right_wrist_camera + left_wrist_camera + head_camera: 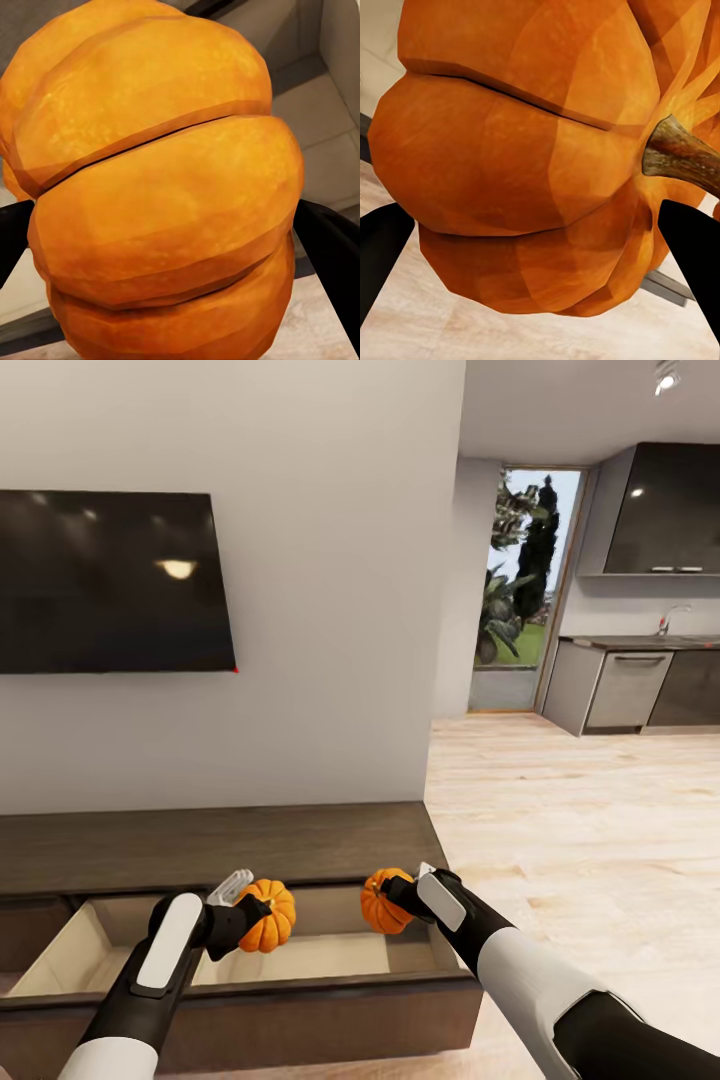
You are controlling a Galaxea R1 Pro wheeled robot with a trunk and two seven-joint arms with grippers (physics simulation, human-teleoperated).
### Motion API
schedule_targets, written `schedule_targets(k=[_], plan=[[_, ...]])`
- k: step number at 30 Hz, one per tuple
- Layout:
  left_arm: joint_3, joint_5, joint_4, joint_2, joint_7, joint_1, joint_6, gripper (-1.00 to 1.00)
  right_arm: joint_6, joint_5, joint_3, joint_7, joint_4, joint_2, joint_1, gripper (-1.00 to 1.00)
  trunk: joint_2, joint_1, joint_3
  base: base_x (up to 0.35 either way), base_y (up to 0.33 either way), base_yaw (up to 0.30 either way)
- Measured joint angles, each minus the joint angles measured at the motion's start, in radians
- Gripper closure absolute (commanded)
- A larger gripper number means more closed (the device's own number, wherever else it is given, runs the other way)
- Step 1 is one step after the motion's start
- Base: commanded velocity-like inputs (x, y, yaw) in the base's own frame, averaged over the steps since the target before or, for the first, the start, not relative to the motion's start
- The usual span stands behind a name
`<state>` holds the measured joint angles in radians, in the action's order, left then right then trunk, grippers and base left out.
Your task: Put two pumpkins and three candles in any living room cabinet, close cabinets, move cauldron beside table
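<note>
A black television point(105, 582) is mounted flat on the white wall point(330, 610), with a small red light at its lower right corner. A pale wood floor point(580, 830) extends toward a kitchen area. There, grey base units point(625, 690) support a dark counter with a tap point(672, 616). A dark wall cupboard point(665, 510) hangs above. A glass door point(525, 585) shows trees outside.
</note>
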<state>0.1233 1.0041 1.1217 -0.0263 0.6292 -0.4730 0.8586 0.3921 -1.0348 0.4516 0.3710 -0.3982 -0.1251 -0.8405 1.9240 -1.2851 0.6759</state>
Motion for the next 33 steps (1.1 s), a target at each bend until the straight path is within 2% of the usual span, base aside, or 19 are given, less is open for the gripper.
schedule_targets(k=[33], plan=[[-0.005,-0.009,0.021,0.003,-0.004,0.0,-0.017,1.0,-0.006,0.0,0.001,-0.008,-0.028,0.002,0.0,1.0,0.231,-0.127,0.103,0.0,0.0,0.0]])
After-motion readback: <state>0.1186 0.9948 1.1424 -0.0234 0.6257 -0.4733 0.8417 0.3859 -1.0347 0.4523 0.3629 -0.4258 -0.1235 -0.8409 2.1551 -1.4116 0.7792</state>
